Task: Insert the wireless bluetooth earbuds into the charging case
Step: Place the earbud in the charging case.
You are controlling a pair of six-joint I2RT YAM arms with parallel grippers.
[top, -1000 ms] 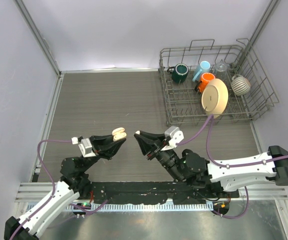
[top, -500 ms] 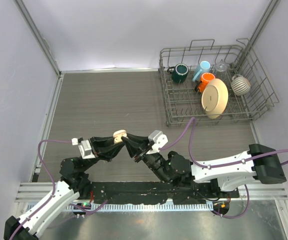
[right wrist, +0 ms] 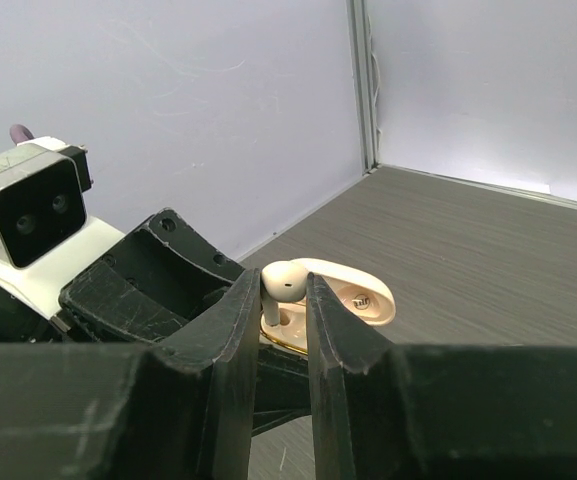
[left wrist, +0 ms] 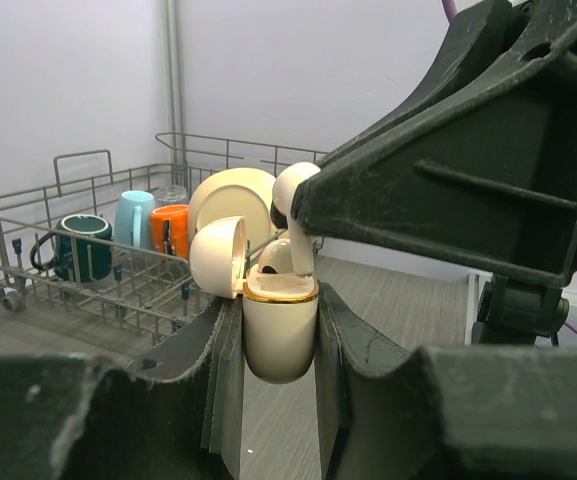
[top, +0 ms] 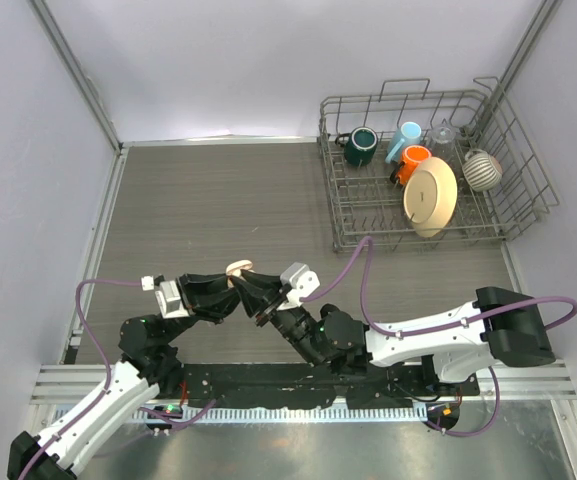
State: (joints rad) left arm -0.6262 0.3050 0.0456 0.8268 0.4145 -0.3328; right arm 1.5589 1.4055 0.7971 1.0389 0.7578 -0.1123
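My left gripper [left wrist: 278, 330] is shut on a cream charging case [left wrist: 280, 335] with a gold rim and its lid [left wrist: 218, 258] open, held above the table. My right gripper [right wrist: 284, 290] is shut on a white earbud [right wrist: 290, 282], whose stem reaches down into the open case [right wrist: 353, 300]. In the left wrist view the earbud [left wrist: 293, 205] stands over the case's right slot, pinched by the right fingers [left wrist: 448, 180]. In the top view the two grippers meet at the case [top: 238, 272]. Another earbud sits in the case.
A wire dish rack [top: 430, 170] stands at the back right with a green mug [top: 360, 146], blue cup [top: 404, 140], orange cup [top: 414, 160], cream plate [top: 431, 196] and striped cup [top: 482, 170]. Walls close the left and back.
My right gripper has moved left with the earbud until it meets the left gripper over the open case. The left gripper has held the case almost still.
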